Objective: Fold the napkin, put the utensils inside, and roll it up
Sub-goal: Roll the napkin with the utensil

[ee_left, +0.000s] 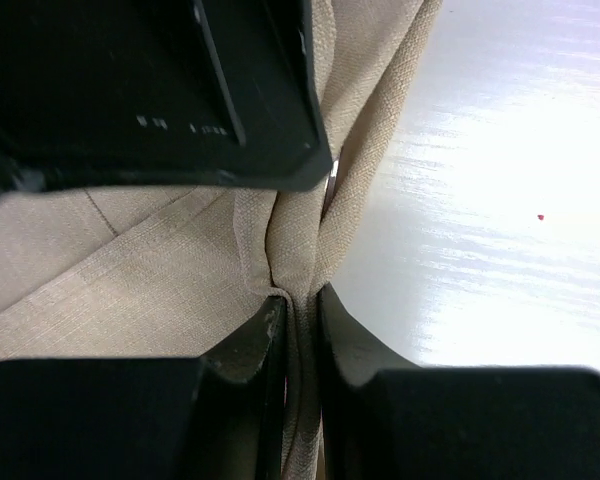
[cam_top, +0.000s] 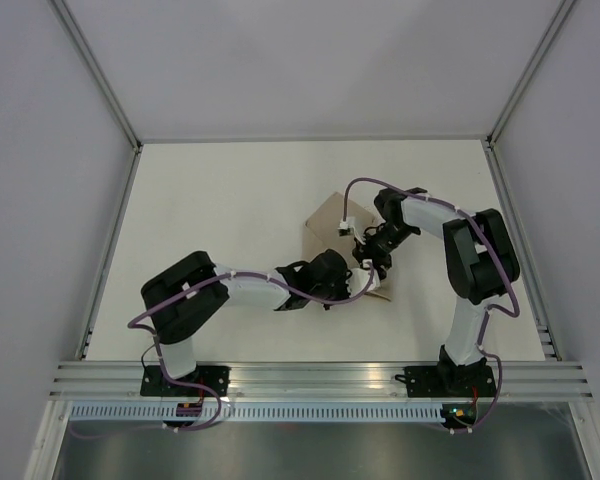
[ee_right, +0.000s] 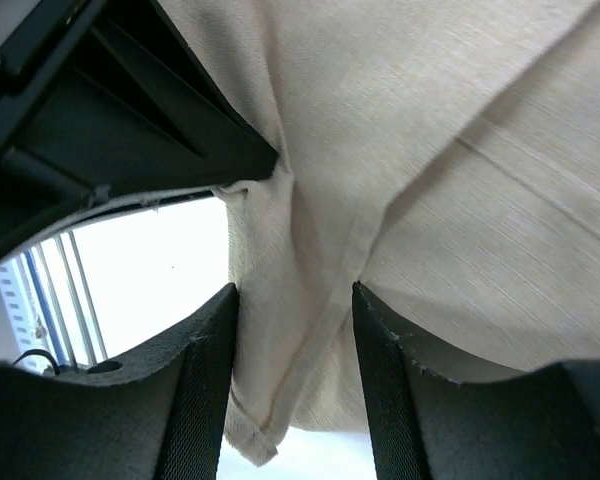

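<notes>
Seen from above, the large tan cloth napkin (cam_top: 325, 222) lies near the middle of the white table (cam_top: 230, 200). It is half hidden under both arms, and the jaws cannot be read there. The wrist views show them. The left gripper (ee_left: 302, 305) has its jaws almost closed, pinching a thin fold of the napkin. The right gripper (ee_right: 294, 305) has a thicker bunch, not yet gripped, between jaws set further apart, with a hemmed corner showing between them.
</notes>
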Robot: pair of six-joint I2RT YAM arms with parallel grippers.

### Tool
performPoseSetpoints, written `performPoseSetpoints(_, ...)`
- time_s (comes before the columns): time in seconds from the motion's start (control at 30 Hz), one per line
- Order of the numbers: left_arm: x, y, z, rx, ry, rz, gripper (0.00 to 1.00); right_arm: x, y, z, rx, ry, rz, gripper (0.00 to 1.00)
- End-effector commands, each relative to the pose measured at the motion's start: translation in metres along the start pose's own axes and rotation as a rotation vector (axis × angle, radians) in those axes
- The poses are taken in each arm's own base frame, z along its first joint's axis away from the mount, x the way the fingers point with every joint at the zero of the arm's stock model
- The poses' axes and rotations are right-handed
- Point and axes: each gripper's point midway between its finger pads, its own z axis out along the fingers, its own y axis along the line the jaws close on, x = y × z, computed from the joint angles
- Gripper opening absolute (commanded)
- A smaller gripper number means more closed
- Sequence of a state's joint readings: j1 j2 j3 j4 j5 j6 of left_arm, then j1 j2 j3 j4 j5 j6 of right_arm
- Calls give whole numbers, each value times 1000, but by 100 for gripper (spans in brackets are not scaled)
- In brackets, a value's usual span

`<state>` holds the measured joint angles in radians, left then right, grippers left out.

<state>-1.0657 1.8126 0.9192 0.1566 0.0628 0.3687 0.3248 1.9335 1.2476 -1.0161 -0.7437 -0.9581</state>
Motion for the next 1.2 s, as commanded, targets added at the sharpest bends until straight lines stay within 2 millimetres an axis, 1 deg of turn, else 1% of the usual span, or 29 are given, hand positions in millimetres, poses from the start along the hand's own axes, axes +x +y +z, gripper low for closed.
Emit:
performPoseSetpoints(0.0,16,-28,-9,165,55,-119,2,-14,-4,-16,46,-66,-75,56)
performPoseSetpoints(0.07,16,-23,-11,186,57,-154,2,-14,-4,-23,57,-87,-79,56)
performPoseSetpoints(0.1,7,-23,-11,214,28,-163,2,-15,-4,-26,57,-103,-76,56)
performPoseSetpoints(0.17,15,-20,-14,250,62,-207,2,-16,-4,-31,70,-121,-85,55)
performPoseSetpoints(0.23,7,-20,-15,316,40,-249,2,-20,-4,-38,96,-150,-102,55)
performPoseSetpoints(0.27,14,-18,-16,337,65,-287,2,-18,-4,-39,103,-155,-97,55)
performPoseSetpoints(0.3,3,-18,-17,382,35,-301,2,-18,-5,-41,118,-164,-99,55)
performPoseSetpoints(0.33,2,-16,-18,398,34,-322,2,-22,-7,-47,151,-185,-122,55)
performPoseSetpoints(0.4,-2,-11,-19,448,25,-367,2,-20,-7,-49,176,-203,-116,55)
performPoseSetpoints(0.43,-3,-9,-20,467,25,-390,2,-25,-9,-56,217,-224,-147,55)
performPoseSetpoints(0.5,-2,2,-17,484,18,-435,2,-22,-6,-56,246,-234,-152,55)
performPoseSetpoints(0.53,-4,0,-19,520,9,-461,2,-31,-7,-65,300,-263,-203,55)
performPoseSetpoints(0.6,-2,6,-16,560,-1,-515,2,-25,-4,-64,338,-275,-218,56)
performPoseSetpoints(0.63,0,8,-15,571,1,-534,2,-36,-3,-75,400,-313,-266,57)
performPoseSetpoints(0.67,3,11,-14,581,5,-558,2,-28,-1,-70,407,-312,-263,57)
performPoseSetpoints(0.7,-3,13,-14,603,-10,-567,2,-28,-1,-71,433,-317,-278,58)
performPoseSetpoints(0.73,3,11,-11,622,12,-592,2,-34,0,-77,472,-338,-314,59)
performPoseSetpoints(0.77,-2,15,-10,636,-4,-597,2,-28,2,-72,475,-332,-313,59)
performPoseSetpoints(0.83,-1,17,-8,658,-1,-622,2,-33,5,-73,504,-343,-359,59)
performPoseSetpoints(0.87,5,17,-5,668,12,-645,2,-28,6,-67,505,-336,-358,59)
performPoseSetpoints(0.9,1,19,-5,683,1,-651,2,-29,9,-62,505,-334,-379,59)
performPoseSetpoints(0.93,0,19,-4,692,1,-662,2,-34,5,-67,560,-333,-412,59)
performPoseSetpoints(0.97,4,20,-2,701,8,-681,2,-29,6,-58,563,-320,-412,59)
performPoseSetpoints(1.0,1,21,-2,716,-1,-688,2,-33,11,-49,558,-313,-447,59)
performPoseSetpoints(1.03,1,21,-1,723,-1,-694,2,-38,9,-50,603,-310,-480,59)
performPoseSetpoints(1.07,5,21,2,728,6,-706,2,-33,10,-41,602,-297,-481,59)
performPoseSetpoints(1.1,3,21,2,742,5,-716,2,-38,17,-31,596,-288,-520,59)
performPoseSetpoints(1.13,4,20,3,749,9,-723,2,-46,16,-31,622,-300,-555,59)
performPoseSetpoints(1.17,5,19,4,756,10,-728,2,-42,13,-26,644,-281,-558,59)
